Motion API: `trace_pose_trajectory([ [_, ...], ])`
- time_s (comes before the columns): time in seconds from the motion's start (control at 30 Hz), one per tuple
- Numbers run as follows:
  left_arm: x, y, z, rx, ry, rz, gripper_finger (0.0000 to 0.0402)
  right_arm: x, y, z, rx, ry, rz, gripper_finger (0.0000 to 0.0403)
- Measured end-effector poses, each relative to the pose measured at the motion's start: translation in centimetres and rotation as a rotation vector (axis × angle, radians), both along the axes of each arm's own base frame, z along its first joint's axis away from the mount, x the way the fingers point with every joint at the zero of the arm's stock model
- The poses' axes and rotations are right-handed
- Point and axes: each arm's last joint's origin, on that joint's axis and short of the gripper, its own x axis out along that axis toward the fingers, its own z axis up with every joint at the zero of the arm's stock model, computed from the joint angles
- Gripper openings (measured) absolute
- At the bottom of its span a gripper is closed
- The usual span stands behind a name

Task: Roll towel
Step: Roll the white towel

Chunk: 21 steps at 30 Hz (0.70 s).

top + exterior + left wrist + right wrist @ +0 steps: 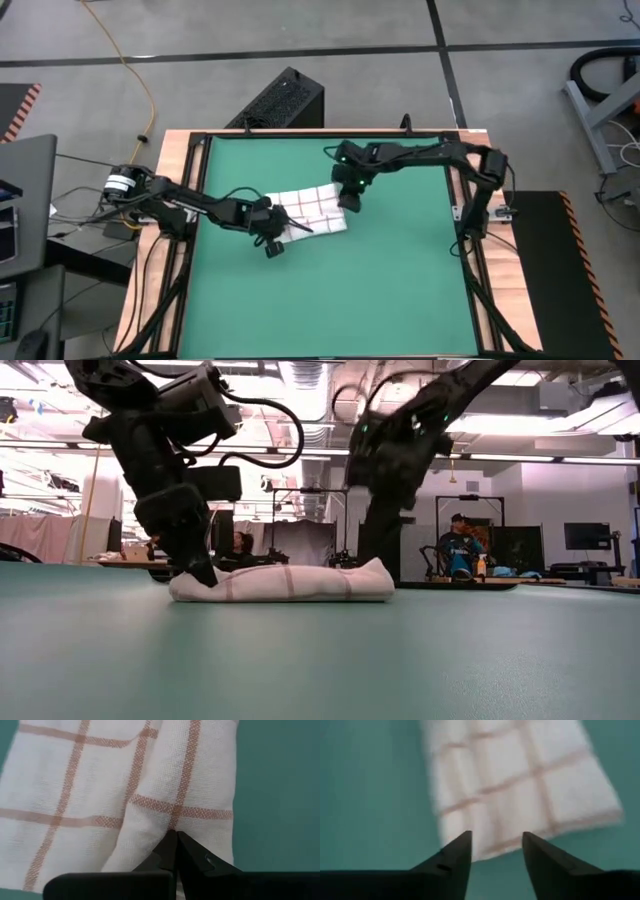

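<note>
towel folded on mat | left gripper closed, touching it | far edge cut off

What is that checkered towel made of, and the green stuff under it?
The towel looks like soft woven cotton: you can see fine threads, red grid lines and floppy folds. The green mat looks smooth and matte, maybe rubber or foam; hard to tell.

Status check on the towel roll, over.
Left gripper shut, tips on the towel. Right gripper open, above the towel's far end, holding nothing. Towel folded on the mat. Nothing in the way.
</note>
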Motion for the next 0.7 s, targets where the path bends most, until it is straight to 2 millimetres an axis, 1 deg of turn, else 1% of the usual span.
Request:
trace_pose_trajectory([
  [0.07,0.0,0.2,0.0,-0.033,0.002,-0.004,0.0000,-0.4,0.8,1.4,-0.024,-0.080,0.144,0.0226],
  [0.13,0.0,0.4,0.0,-0.074,0.002,-0.015,0.0000,-0.8,2.3,2.7,-0.104,-0.150,0.321,0.0258],
  [0.17,0.1,0.5,-0.1,-0.097,0.002,-0.020,0.0000,-0.9,3.2,3.1,-0.169,-0.172,0.419,0.0272],
  [0.23,0.1,0.6,-0.1,-0.136,-0.003,-0.028,0.0000,-0.9,5.1,3.4,-0.357,-0.182,0.598,0.0295],
  [0.3,0.2,0.8,-0.1,-0.162,-0.011,-0.032,0.0000,-0.4,6.6,3.3,-0.515,-0.173,0.700,0.0309],
  [0.37,0.2,1.0,-0.1,-0.175,-0.016,-0.029,0.0000,0.2,8.0,3.5,-0.607,-0.195,0.737,0.0315],
  [0.43,0.2,1.3,-0.1,-0.178,-0.016,-0.030,0.0000,1.0,9.1,3.2,-0.635,-0.236,0.751,0.0317],
  [0.5,0.2,1.5,-0.1,-0.188,-0.017,-0.032,0.0000,1.5,9.8,2.8,-0.639,-0.241,0.749,0.0316],
  [0.53,0.2,1.6,-0.1,-0.196,-0.017,-0.031,0.0000,1.8,10.0,2.2,-0.637,-0.230,0.749,0.0315],
  [0.6,0.2,1.8,-0.1,-0.208,-0.018,-0.031,0.0000,2.3,10.1,1.8,-0.652,-0.234,0.733,0.0314],
  [0.7,0.2,2.0,-0.1,-0.229,-0.018,-0.032,0.0000,2.9,9.9,0.5,-0.638,-0.199,0.708,0.0312],
])
